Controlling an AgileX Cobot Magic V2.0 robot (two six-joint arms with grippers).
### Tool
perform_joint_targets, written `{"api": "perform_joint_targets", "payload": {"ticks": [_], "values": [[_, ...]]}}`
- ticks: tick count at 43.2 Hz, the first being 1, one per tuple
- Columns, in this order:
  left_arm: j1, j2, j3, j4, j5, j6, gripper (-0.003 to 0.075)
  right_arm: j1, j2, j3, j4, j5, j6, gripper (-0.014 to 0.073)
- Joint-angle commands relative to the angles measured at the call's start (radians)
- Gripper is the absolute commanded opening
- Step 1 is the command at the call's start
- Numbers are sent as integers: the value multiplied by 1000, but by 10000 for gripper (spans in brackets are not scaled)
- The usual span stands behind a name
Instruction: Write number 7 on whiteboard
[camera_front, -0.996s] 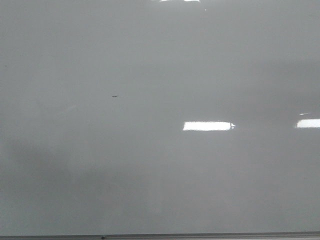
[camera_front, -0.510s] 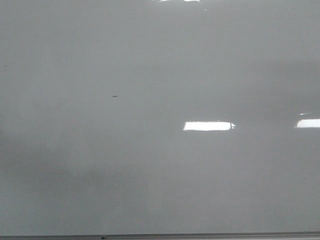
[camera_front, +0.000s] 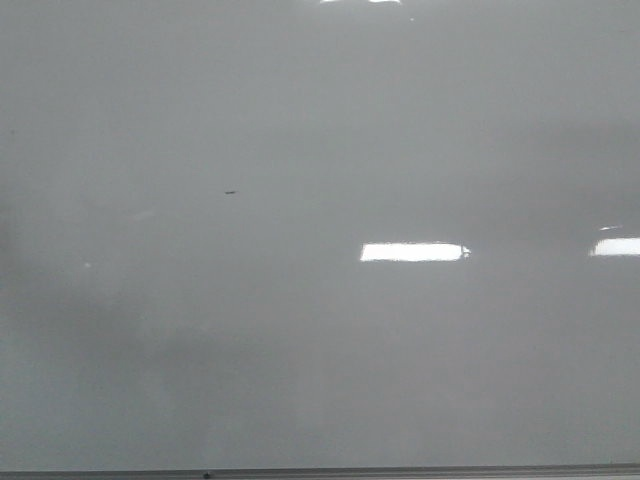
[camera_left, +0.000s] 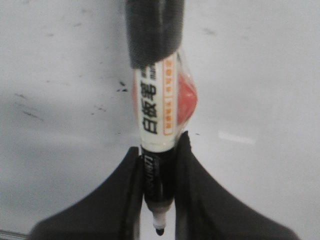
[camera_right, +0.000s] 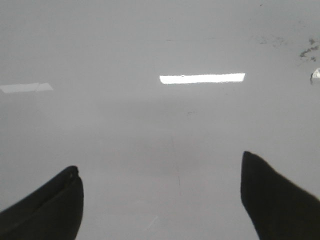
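Note:
The whiteboard (camera_front: 320, 350) fills the front view, glossy grey-white, with its thin metal bottom edge (camera_front: 400, 471). No number 7 shows on it; only a tiny dark speck (camera_front: 231, 192) marks it. Neither gripper appears in the front view. In the left wrist view my left gripper (camera_left: 159, 150) is shut on a whiteboard marker (camera_left: 156, 105) with a white body, black ends and a reddish piece at its side. Its uncapped black tip (camera_left: 159, 231) points out between the fingers, over the board (camera_left: 260, 75). My right gripper (camera_right: 160, 165) is open and empty over the board (camera_right: 160, 40).
Bright rectangular light reflections (camera_front: 414, 252) lie on the board at centre right and at the right edge (camera_front: 616, 246). Small dark smudges (camera_left: 121, 87) dot the board in the left wrist view, and others (camera_right: 307, 51) show in the right wrist view.
The board stays unmarked. A faint shadow at the left edge of the front view has shifted upward slightly.

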Motion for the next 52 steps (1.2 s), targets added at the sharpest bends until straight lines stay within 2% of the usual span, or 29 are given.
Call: {"api": "perform_joint_targets", "payload": {"ticks": [1,4,7,11,21,27,33,41,52], "values": [[-50,-89,-101,87,178,2,6,11,30,-56,8,-24,-1,652],[-110,-113,-177,138,368,14,6,23,63,-84,8,32,-1,652],[-177,-115,-245,138,520,81,6,43,113,-126,8,88,-5,652],[-275,-118,-316,128,625,182,6,92,205,-185,19,154,-34,652],[-583,-181,-354,21,653,533,6,303,424,-356,170,332,-244,652],[-729,-221,-354,6,701,568,6,443,516,-452,288,412,-404,652],[-845,-271,-354,6,693,605,6,554,604,-526,366,466,-563,652],[-936,-318,-354,8,661,631,6,654,740,-610,451,487,-685,652],[-944,-322,-354,8,639,631,6,722,874,-725,520,493,-772,652]]}}
